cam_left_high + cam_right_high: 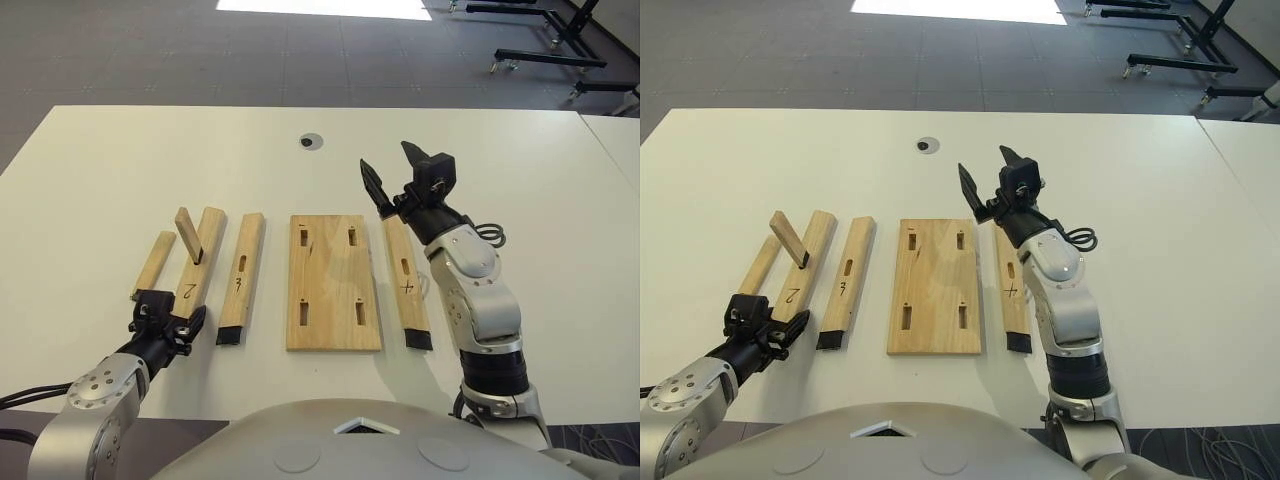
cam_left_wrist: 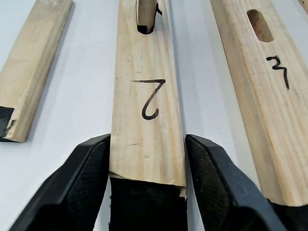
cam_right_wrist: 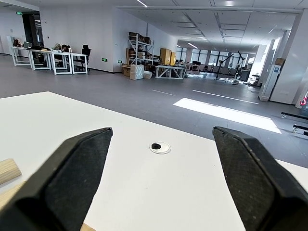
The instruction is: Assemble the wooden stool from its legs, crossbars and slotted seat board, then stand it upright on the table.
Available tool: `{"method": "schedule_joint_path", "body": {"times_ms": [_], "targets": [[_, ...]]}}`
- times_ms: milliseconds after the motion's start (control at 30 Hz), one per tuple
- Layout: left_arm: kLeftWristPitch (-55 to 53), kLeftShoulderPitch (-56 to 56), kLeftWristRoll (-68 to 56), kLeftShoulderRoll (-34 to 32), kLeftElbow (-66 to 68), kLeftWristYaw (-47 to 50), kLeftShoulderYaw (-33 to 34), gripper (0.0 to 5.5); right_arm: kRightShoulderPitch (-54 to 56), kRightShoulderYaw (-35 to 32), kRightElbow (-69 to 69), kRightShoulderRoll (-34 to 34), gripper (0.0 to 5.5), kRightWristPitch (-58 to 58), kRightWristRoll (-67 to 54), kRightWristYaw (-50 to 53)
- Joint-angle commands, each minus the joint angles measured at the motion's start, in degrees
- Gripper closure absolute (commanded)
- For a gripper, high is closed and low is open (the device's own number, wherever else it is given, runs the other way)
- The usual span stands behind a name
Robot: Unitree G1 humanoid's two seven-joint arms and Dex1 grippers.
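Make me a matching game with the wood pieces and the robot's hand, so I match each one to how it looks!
Things: 1 leg marked 2; 2 leg marked 3; 3 seat board; 4 right gripper.
States: A four slots cut in it; B open, holding nothing; C crossbar stuck in its slot; D slot empty.
Pairs: 1-C; 2-D; 3-A; 4-B.

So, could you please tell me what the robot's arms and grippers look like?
Both arms have rounded silver-grey shells with black joint sections. A black cable loops by the wrist of the right arm. The left gripper and right gripper each have two black, tapering jaws.
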State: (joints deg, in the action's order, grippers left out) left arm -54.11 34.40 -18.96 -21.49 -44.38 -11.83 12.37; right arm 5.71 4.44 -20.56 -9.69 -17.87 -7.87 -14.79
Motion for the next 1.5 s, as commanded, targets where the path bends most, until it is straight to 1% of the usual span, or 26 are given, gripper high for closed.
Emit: {"method": "schedule_joint_path", "body": {"times_ms": [33,133,267,367,400,467,533,567,633,733,900,1067,1167,1400,1500], "targets": [[-3.01,-0.46,-0.78,0.09,2.32,-0.47,0.99,3.4,0.94,-0.13,-0.24,0.14,1.66,-0.68,-0.1,0.24],[-4.4,-1.78,-1.77,0.72,3.16,-0.45,2.07,3.46,1.23,0.19,0.06,0.46,1.66,-0.57,0.1,0.34],[-3.04,-5.36,-3.05,0.88,3.66,-1.26,2.59,3.46,1.7,-0.08,0.54,0.65,1.66,-0.22,0.18,0.45],[-5.48,-17.7,-12.4,2.61,3.62,-2.77,9.14,3.46,3.34,-1.69,1.25,1.21,1.66,-0.57,-1.7,0.33],[-6.47,-22.19,-16.64,3.04,4.68,-3.52,11.28,3.46,4.56,-3.66,1.47,2.29,1.66,-2.21,-5.15,0.07],[-7.04,-29.45,-26.34,1.99,9.23,-7.68,15.79,3.46,8.44,-8.39,2.13,3.96,1.66,-8.53,-17.53,-3.01],[-7.58,-34.85,-33.15,-1.13,15.35,-11.51,19.82,3.46,12.02,-12.42,2.64,3.09,1.66,-15.22,-31.05,-8.32],[-7.53,-37.21,-34.75,-3.0,18.22,-13.14,20.59,3.47,13.76,-13.89,3.44,1.83,1.66,-17.57,-35.86,-11.23],[-6.72,-39.69,-34.16,-6.25,22.06,-15.37,18.88,3.47,16.9,-14.84,6.22,-0.64,1.66,-19.08,-37.73,-13.59],[-4.17,-39.24,-32.45,-7.63,23.94,-16.62,16.17,3.47,18.74,-14.49,8.39,-1.54,1.66,-18.87,-37.7,-13.72],[-0.54,-34.81,-30.66,-7.6,22.56,-17.86,13.77,3.47,17.71,-13.55,8.59,-1.18,1.66,-17.4,-35.92,-12.29],[3.62,-28.34,-28.1,-10.19,18.66,-22.48,11.05,3.47,18.43,-14.76,9.66,-1.3,1.66,-16.55,-35.36,-10.23],[5.98,-26.27,-25.75,-11.56,18.53,-23.8,10.06,3.47,18.57,-15.27,9.58,-1.04,1.66,-16.38,-35.44,-8.9],[15.35,-19.43,-13.43,-16.85,19.51,-28.52,1.88,3.47,18.7,-14.92,10.02,-0.82,1.66,-16.47,-35.25,-7.58],[17.47,-18.3,-10.99,-16.61,20.38,-28.89,-0.21,3.47,18.54,-14.74,10.05,-1.04,1.66,-16.65,-35.13,-7.44]]}}
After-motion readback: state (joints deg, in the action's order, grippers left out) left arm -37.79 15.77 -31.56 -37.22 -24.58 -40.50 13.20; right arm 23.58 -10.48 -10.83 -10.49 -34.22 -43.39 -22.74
